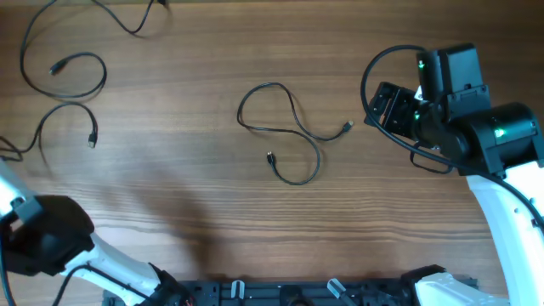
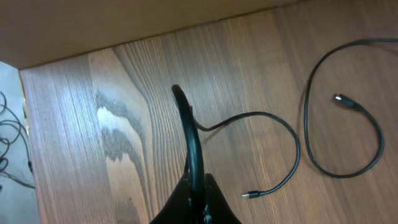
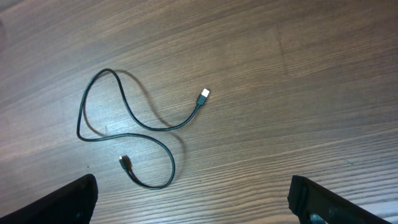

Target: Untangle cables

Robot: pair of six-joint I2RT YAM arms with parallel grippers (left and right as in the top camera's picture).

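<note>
Separate thin black cables lie on a wooden desk [image 1: 195,212] beneath two robot arms. The right claw [image 3: 193,186] hangs spread to its widest and empty. Ahead of it, well apart, a lone cable [image 3: 80,118] sprawls in a loose S at the desk's centre, its silver plug [image 3: 204,94] the end nearest the claw. The left claw [image 2: 179,94] is closed tight near the desk's left edge. A short cable [image 2: 297,146] curves out from beside its fingers; whether it is pinched cannot be told. Just beyond that, a looped cable [image 2: 306,124] lies flat and clear of the claw, its small plug [image 2: 341,98] resting inside the loop
</note>
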